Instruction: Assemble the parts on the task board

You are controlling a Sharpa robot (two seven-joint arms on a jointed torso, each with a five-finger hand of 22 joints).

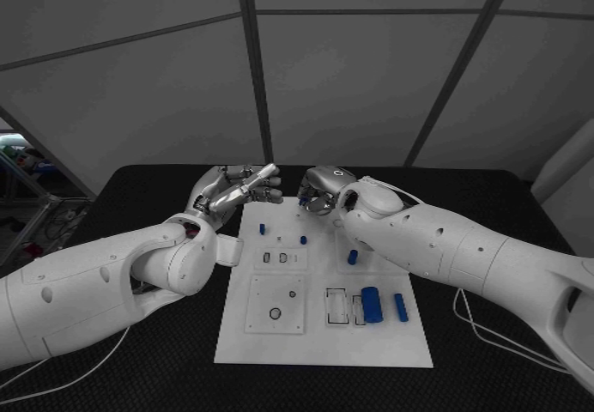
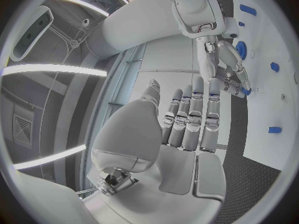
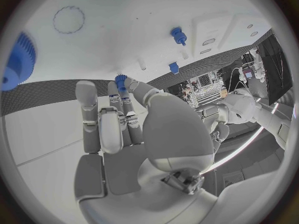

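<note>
— Since assembly is pending, what's listed, biggest first?
— White board, centre. Left hand, eleven o'clock: fingers straight, apart, empty, likely waiting. Right hand, twelve o'clock: pinching a small blue gear, probably for fitting. Blue cylinder, five o'clock.

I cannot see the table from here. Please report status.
Left hand open, fingers straight. Right hand pinches a small blue part above the white task board. Nothing in the way.
</note>
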